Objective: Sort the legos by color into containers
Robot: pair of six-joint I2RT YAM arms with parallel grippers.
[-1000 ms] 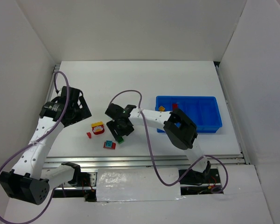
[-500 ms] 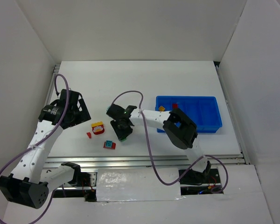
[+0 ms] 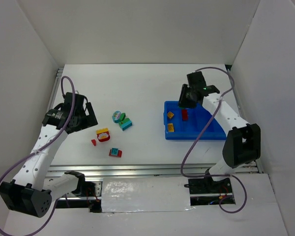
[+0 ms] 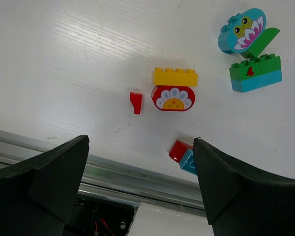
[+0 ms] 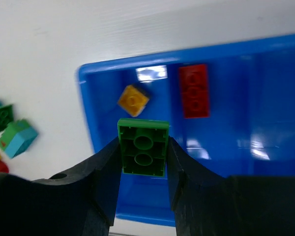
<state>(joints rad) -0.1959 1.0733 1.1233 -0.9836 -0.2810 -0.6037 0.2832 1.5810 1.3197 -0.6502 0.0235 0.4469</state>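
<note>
Right claw point(image 5: 142, 153) clamped on one green lego point(image 5: 143, 143), fingers on its two long sides. Underside faces my wrist cam: two round sockets, clean square edges, sits straight in the grip.

Change: a second ago this claw was down at the loose pile mid-desk, jaws wider. Now it is closed on the brick and up over the blue tray point(image 3: 223, 135) by the desk's right edge. So the pick is done; this is the carry/place leg.

Below the brick, wrist view: yellow lego point(image 5: 133, 100) in the tray's leftmost compartment, flat red lego point(image 5: 194, 91) in the next one over, low divider between them. The top view shows a second yellow one point(image 3: 170, 128) in that leftmost bay, nearer the desk's near edge. Compartments beyond the red one look bare from above.

Judgement: green wants a bay of its own, so I should shift toward the desk's right edge before release. Right now the brick seems to hang over the yellow bay; can't tell exact height.

Left claw point(image 4: 138, 160) spread wide, holding nothing, hovering over the leftovers left of centre, toward the near edge:
- teal flower piece point(image 4: 242, 30)
- green-on-teal brick point(image 4: 255, 73), just beside it
- yellow brick point(image 4: 175, 76) against a red dome piece point(image 4: 173, 98)
- small red bit point(image 4: 135, 102)
- red/teal piece point(image 4: 185, 155), closest to the near edge

Several pieces still unsorted.
</note>
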